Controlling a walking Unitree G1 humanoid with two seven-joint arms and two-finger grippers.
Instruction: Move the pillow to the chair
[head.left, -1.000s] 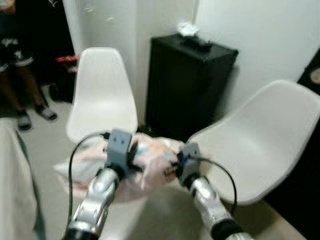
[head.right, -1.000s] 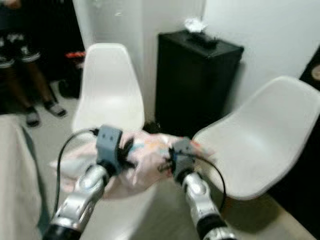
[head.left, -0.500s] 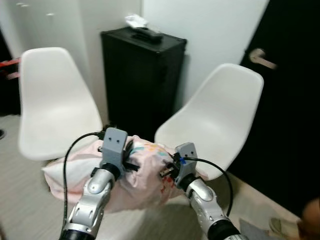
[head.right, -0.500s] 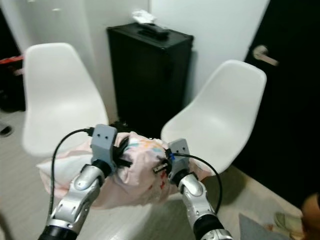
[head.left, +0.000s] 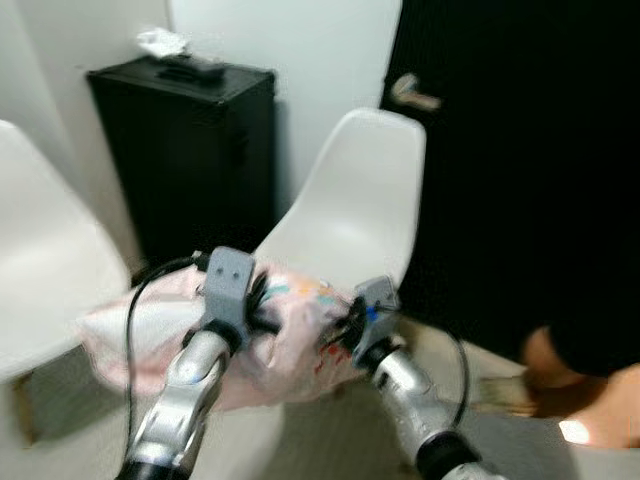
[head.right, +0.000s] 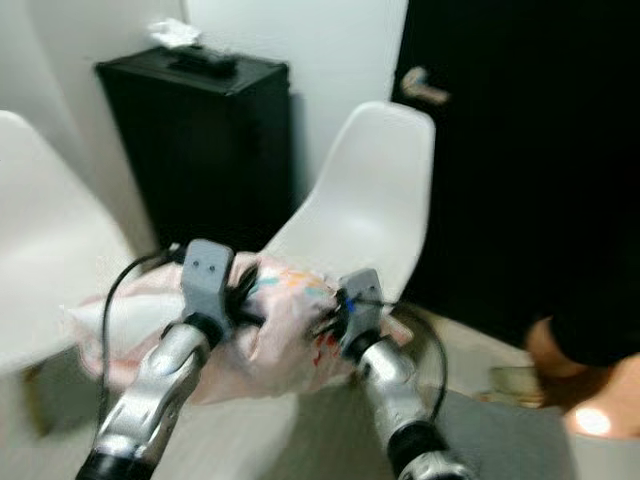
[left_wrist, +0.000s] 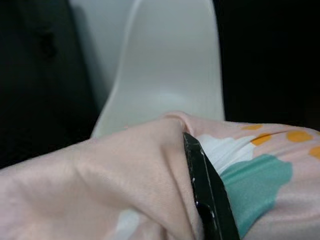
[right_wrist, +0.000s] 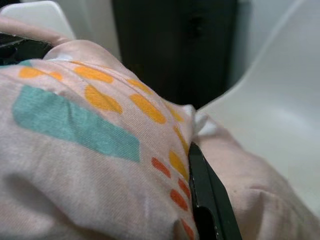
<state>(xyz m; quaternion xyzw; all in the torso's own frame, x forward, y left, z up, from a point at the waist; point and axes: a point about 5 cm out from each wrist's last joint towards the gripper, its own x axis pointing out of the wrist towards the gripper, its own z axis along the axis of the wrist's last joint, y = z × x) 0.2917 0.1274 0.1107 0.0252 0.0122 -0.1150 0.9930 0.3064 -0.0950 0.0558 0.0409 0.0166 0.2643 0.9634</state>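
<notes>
A soft pink pillow (head.left: 290, 335) with orange dots and teal patches hangs in the air between my two arms. My left gripper (head.left: 262, 308) is shut on its left part, and one black finger (left_wrist: 207, 192) presses into a fold of the fabric. At the pillow's right side my right gripper (head.left: 340, 330) is shut on it too, with a finger (right_wrist: 207, 200) buried in the cloth. A white shell chair (head.left: 345, 215) stands just beyond the pillow, its seat close behind it.
A second white chair (head.left: 40, 270) stands at the left. Between the chairs is a black cabinet (head.left: 185, 150) with small items on top. A dark door (head.left: 520, 160) with a handle lies at the right, and a person's feet (head.left: 565, 370) stand on the floor there.
The camera has swung to the right: the chairs and cabinet slid leftward in view and the dark door and a person's feet came in. Both grippers keep holding the pillow.
</notes>
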